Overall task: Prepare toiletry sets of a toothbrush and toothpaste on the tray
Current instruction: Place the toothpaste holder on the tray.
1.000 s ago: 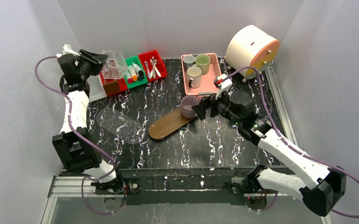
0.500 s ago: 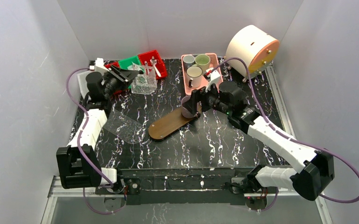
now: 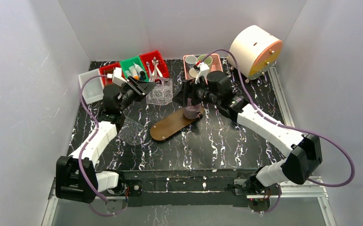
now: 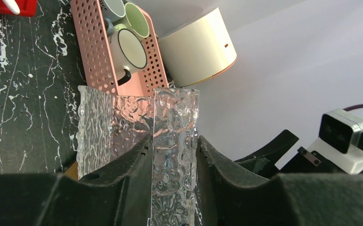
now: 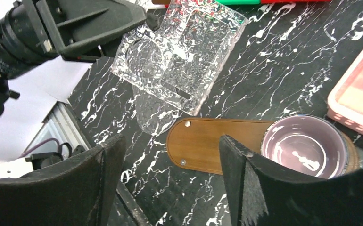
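My left gripper (image 3: 145, 87) (image 4: 174, 143) is shut on the edge of a clear textured plastic holder (image 3: 162, 92) (image 4: 175, 122) (image 5: 179, 56), held in the air left of the tray's far end. The tray (image 3: 170, 126) (image 5: 217, 143) is a dark-brown oblong board with a purple mug (image 3: 191, 112) (image 5: 307, 147) standing on its far end. My right gripper (image 3: 187, 94) (image 5: 170, 146) hangs open just above and beside that mug, nothing between its fingers. Toothpaste tubes lie in a green bin (image 3: 133, 68) and toothbrushes in a red bin (image 3: 154, 63).
A pink basket (image 3: 213, 77) (image 4: 146, 61) with mugs (image 4: 127, 49) sits at the back, partly behind my right arm. A cream cylinder (image 3: 255, 49) stands at back right. Another clear plastic piece (image 3: 131, 132) lies left of the tray. A white bin (image 3: 91, 87) is at far left.
My left arm has swung right from the back-left bins, carrying the clear holder to beside the tray. My right arm moved left and back over the mug, its jaws slightly narrower.
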